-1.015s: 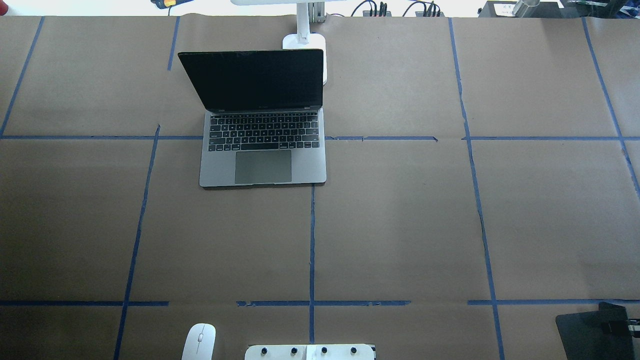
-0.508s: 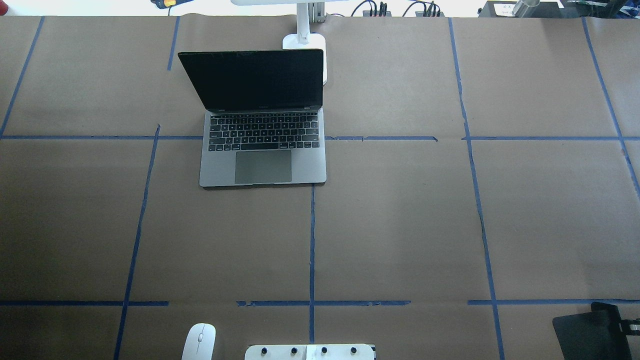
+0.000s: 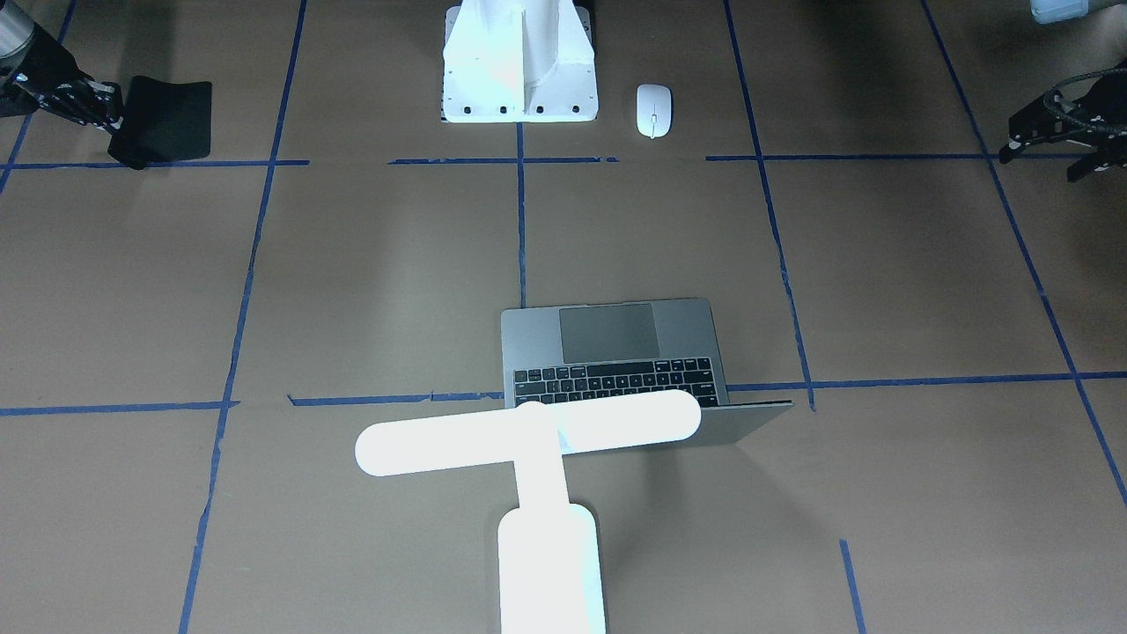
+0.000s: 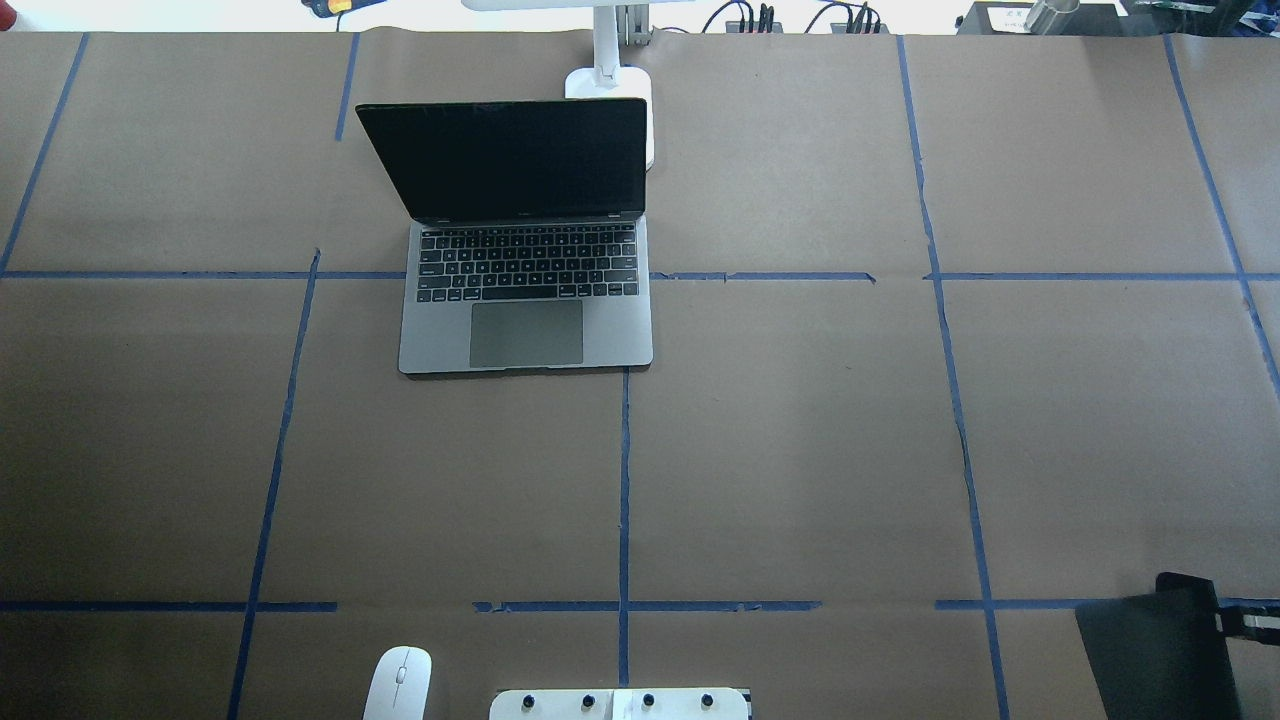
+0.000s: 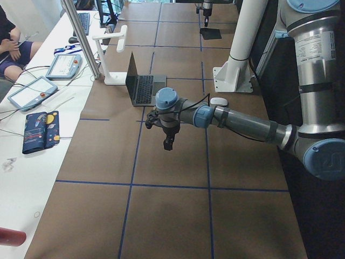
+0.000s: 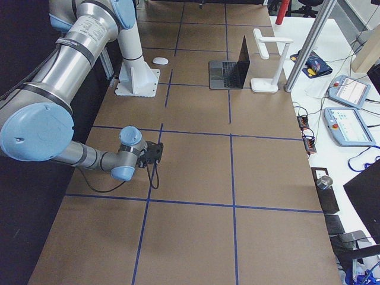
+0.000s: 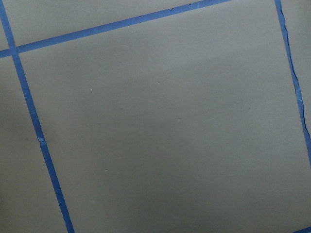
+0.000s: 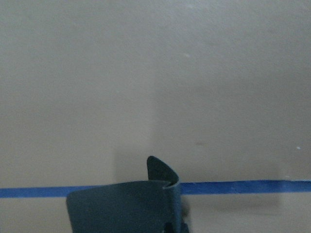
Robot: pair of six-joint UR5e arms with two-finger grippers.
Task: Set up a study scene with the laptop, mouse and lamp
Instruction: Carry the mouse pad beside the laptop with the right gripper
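The grey laptop stands open on the table, screen dark, keys facing the robot. The glowing white T-shaped lamp stands just behind its lid, the lamp's base at the far edge. The white mouse lies near the robot's base, also in the front view. My right gripper is shut on the edge of a black soft pad low over the table at the near right. My left gripper hovers open and empty over bare paper, far left of the laptop.
The white bolted pedestal stands at the near middle edge, next to the mouse. Brown paper with blue tape lines covers the table. Tablets, cables and a seated person are beyond the far edge.
My right gripper has carried the black pad leftward and a little away from the robot, further into the overhead view. Laptop, lamp and mouse have not moved.
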